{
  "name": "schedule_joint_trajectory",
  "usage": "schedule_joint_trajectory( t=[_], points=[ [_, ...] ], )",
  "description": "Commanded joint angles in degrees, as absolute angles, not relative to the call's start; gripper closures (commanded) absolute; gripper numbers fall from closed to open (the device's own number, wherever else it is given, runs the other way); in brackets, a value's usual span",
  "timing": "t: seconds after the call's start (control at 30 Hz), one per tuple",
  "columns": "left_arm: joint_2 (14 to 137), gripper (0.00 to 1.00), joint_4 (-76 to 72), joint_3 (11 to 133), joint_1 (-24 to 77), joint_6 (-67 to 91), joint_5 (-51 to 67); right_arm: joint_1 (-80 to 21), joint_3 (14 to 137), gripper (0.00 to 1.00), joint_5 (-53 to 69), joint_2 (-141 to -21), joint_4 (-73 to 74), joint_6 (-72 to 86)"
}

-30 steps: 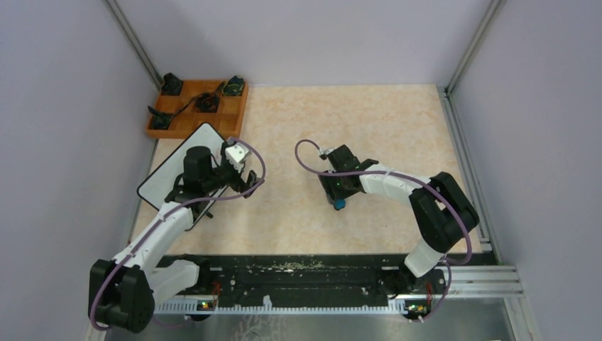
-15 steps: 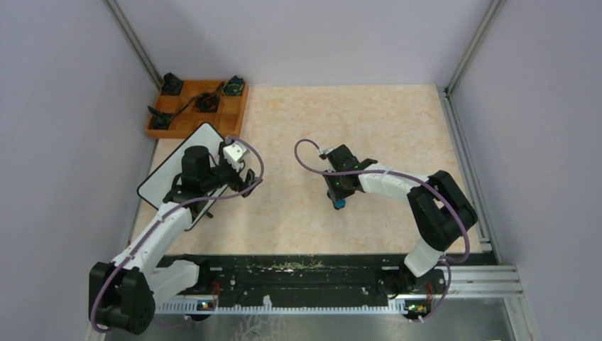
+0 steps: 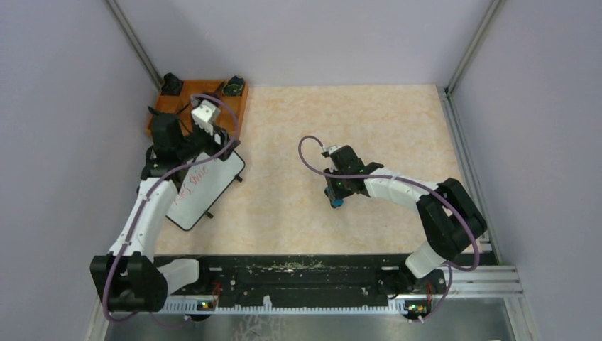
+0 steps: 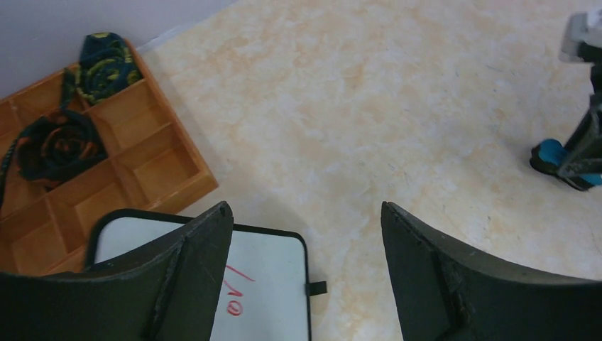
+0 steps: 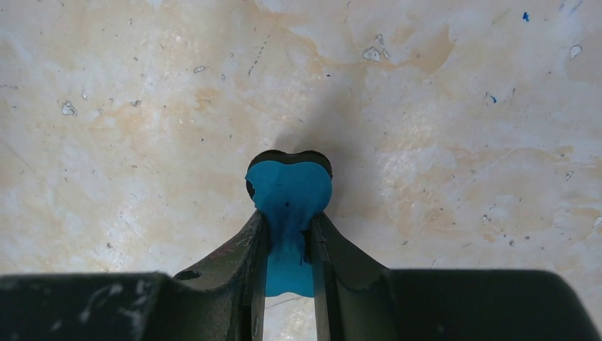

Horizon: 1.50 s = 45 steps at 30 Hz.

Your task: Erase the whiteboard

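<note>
On beige tabletop point(image 3: 397, 128), whiteboard point(image 3: 206, 188) unheld beneath released left gripper point(image 4: 305, 213), blue eraser point(image 5: 287, 188) clenched in right gripper point(image 5: 287, 238); liable to skid under wiping.

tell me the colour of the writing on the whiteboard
Red writing, best seen from the top camera.

I see red handwriting point(image 4: 231, 307) on the whiteboard point(image 3: 202, 186), but I can read only part of it.

Top camera looks down from 6 o'clock; right wrist camera faces the table point(image 3: 369, 128) closely. Top and left wrist share the whiteboard point(image 3: 213, 181).
</note>
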<state>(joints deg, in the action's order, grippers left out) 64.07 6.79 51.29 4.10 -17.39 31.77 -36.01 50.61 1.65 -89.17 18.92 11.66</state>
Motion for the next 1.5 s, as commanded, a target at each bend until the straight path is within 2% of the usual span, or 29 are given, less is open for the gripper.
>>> schedule_joint_trajectory(
  t=[0.0,0.33,0.8,1.03,1.13,1.47],
  points=[
    [68.0,0.18,12.0,58.9,-2.9,-15.5,38.6,-36.6,50.2,1.00,3.1,-87.1,15.8,12.2],
    [68.0,0.18,18.4,65.8,-15.2,-14.9,43.1,-36.9,50.7,1.00,4.2,-86.8,14.5,11.7],
    [66.0,0.19,32.6,68.3,-37.0,-23.1,56.2,-37.0,51.3,1.00,8.9,-85.8,12.5,10.6],
    [69.8,0.21,38.6,70.5,-48.8,-27.8,66.3,-37.0,51.5,1.00,10.6,-84.7,12.8,9.9],
    [73.0,0.22,44.8,72.5,-54.0,-33.7,71.6,-37.1,51.1,1.00,11.3,-84.2,12.6,10.1],
    [76.7,0.22,62.1,71.8,-58.4,-55.8,74.7,-37.3,52.0,1.00,13.3,-84.3,12.7,10.4]
  ],
)
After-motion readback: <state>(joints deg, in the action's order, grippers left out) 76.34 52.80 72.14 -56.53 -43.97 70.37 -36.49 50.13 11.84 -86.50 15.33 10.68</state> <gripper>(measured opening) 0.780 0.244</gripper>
